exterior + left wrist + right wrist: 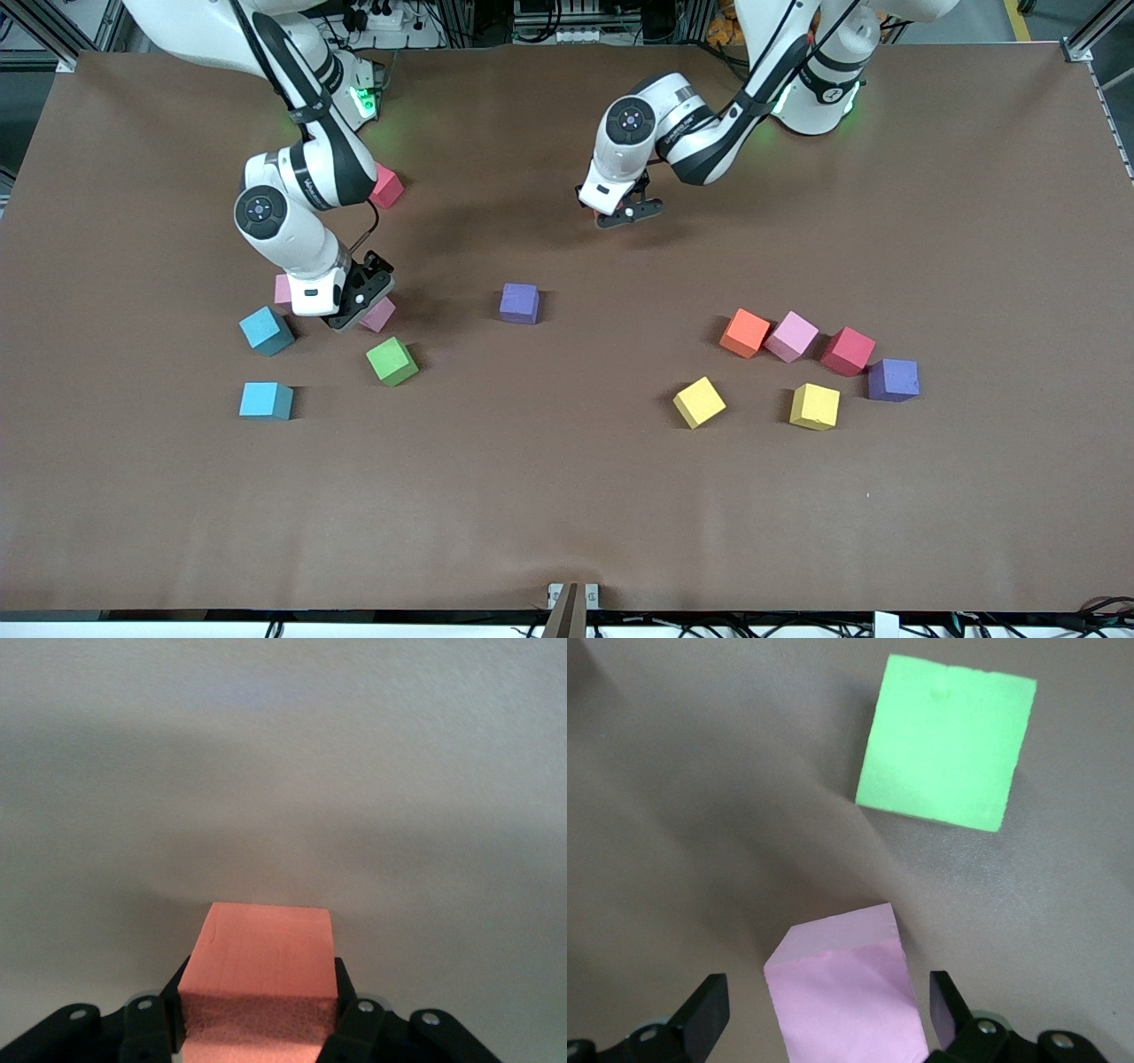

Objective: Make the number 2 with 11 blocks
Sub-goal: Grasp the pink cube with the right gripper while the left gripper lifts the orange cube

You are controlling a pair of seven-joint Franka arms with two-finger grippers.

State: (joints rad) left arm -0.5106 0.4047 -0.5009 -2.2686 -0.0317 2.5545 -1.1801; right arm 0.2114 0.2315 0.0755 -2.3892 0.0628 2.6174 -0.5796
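Loose blocks lie scattered and no number 2 is in view. My left gripper [620, 215] [261, 997] is low over the table's middle, near the bases. It is closing on a reddish block [266, 939], with a finger on each side. My right gripper [359, 301] [826, 1005] is open, and a pink block [381, 315] [842, 992] sits turned between its fingers, touching neither. A green block [392, 361] [948, 740] lies just nearer the camera.
Toward the right arm's end are two blue blocks [266, 330] [265, 400], a half-hidden pink block [283, 288] and a red block [387, 187]. A purple block [519, 303] lies mid-table. Toward the left arm's end are orange [745, 333], pink [792, 337], red [848, 351], purple [893, 380] and yellow [699, 402] [814, 407] blocks.
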